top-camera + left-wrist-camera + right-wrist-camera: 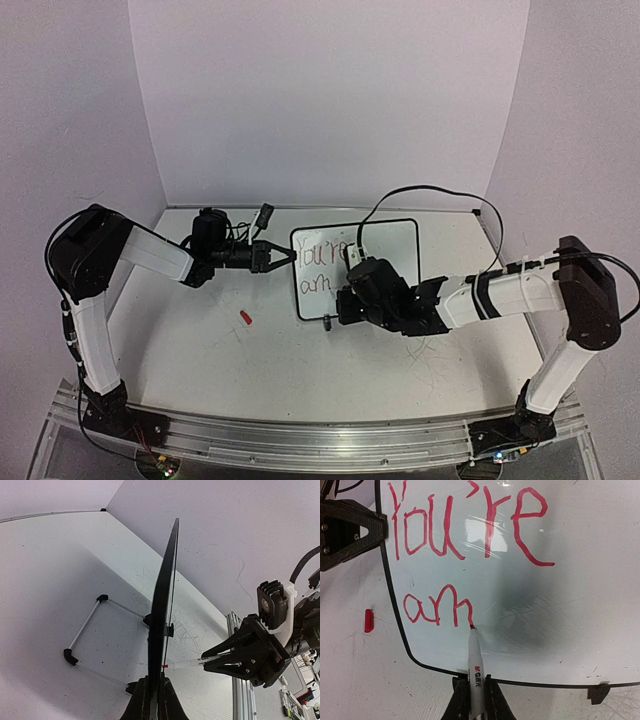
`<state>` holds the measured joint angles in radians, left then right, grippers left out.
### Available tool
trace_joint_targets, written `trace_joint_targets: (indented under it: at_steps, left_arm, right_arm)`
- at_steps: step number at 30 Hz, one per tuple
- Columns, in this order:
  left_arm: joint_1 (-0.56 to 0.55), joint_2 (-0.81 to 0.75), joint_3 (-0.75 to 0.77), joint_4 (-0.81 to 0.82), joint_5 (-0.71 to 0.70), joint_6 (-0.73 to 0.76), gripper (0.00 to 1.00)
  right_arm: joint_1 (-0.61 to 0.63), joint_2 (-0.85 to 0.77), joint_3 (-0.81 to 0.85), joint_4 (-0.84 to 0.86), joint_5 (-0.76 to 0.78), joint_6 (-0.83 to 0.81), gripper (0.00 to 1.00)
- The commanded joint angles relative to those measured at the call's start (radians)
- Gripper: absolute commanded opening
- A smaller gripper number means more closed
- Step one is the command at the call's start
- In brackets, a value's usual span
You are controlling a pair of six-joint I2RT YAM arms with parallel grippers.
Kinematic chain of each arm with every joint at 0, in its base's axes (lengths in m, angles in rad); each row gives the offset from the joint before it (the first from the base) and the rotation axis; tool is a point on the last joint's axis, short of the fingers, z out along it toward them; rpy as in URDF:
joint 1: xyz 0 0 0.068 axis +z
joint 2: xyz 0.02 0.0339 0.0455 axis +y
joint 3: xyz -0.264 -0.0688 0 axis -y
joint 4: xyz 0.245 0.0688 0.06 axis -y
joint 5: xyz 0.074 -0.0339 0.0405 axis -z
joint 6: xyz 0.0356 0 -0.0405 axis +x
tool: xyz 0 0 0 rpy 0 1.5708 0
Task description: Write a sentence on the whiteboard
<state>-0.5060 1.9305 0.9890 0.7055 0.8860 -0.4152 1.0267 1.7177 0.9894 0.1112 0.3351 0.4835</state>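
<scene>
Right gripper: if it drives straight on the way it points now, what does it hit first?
The whiteboard. The right gripper is shut on a marker whose tip seems to touch the board just after the red "am", so pushing on presses the marker into the board face.

The whiteboard (580, 605) is white, edged by a thin black frame. The sentence (445, 530) on it is red, in thin handwritten strokes. The marker (475, 670) is white with a red tip and small dark print. At the whiteboard's nine o'clock is a red cap (368, 620) on the table (355, 680), which is grey-white with faint grey scuffs.
</scene>
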Motion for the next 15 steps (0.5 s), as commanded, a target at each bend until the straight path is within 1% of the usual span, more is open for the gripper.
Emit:
trace_joint_targets:
  at_steps: [1, 4, 8, 15]
  left_arm:
    - [-0.029, -0.034, 0.028, -0.026, 0.022, 0.018, 0.00]
    - [-0.029, -0.035, 0.027, -0.026, 0.020, 0.020, 0.00]
    - [-0.030, -0.040, 0.019, -0.026, 0.013, 0.028, 0.00]
    - [-0.031, -0.038, 0.025, -0.029, 0.009, 0.031, 0.00]
  right_arm:
    - [-0.007, -0.034, 0.017, -0.023, 0.017, -0.015, 0.00]
    - [-0.006, -0.075, -0.004, 0.021, -0.008, -0.033, 0.00]
    - [-0.006, -0.131, -0.057, 0.063, -0.002, -0.032, 0.00]
    - [-0.005, -0.139, -0.083, 0.070, 0.003, -0.030, 0.00]
